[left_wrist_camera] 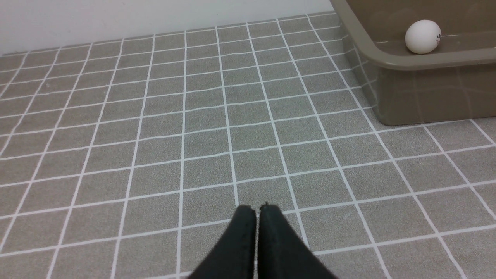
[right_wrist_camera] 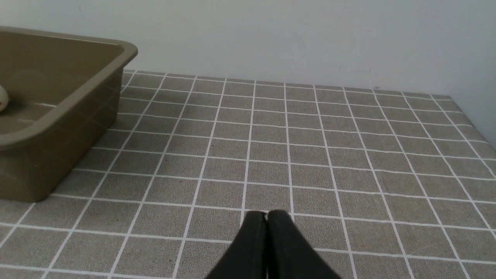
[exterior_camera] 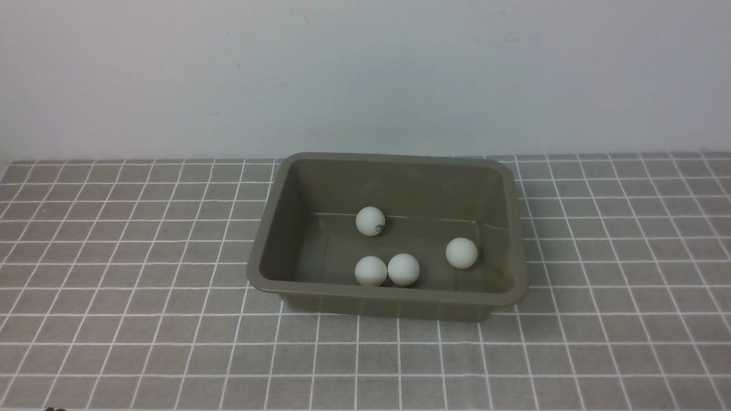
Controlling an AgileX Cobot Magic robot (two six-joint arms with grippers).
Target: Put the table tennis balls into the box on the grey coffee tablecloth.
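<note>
The olive-brown box (exterior_camera: pixel 517 228) stands in the middle of the grey coffee tablecloth (exterior_camera: pixel 125 274). Several white table tennis balls lie inside it: one with a dark logo (exterior_camera: pixel 370 221), two touching near the front wall (exterior_camera: pixel 370 270) (exterior_camera: pixel 403 269), one to the right (exterior_camera: pixel 461 253). Neither arm shows in the front view. In the left wrist view my left gripper (left_wrist_camera: pixel 257 209) is shut and empty above the cloth, with the box (left_wrist_camera: pixel 410 62) and one ball (left_wrist_camera: pixel 422 36) off to the side. In the right wrist view my right gripper (right_wrist_camera: pixel 266 214) is shut and empty, the box (right_wrist_camera: pixel 77 97) off to the side.
A plain pale wall (exterior_camera: pixel 365 74) runs along the far edge of the cloth. The cloth's right edge shows in the right wrist view (right_wrist_camera: pixel 476 128). No balls lie on the cloth outside the box in any view.
</note>
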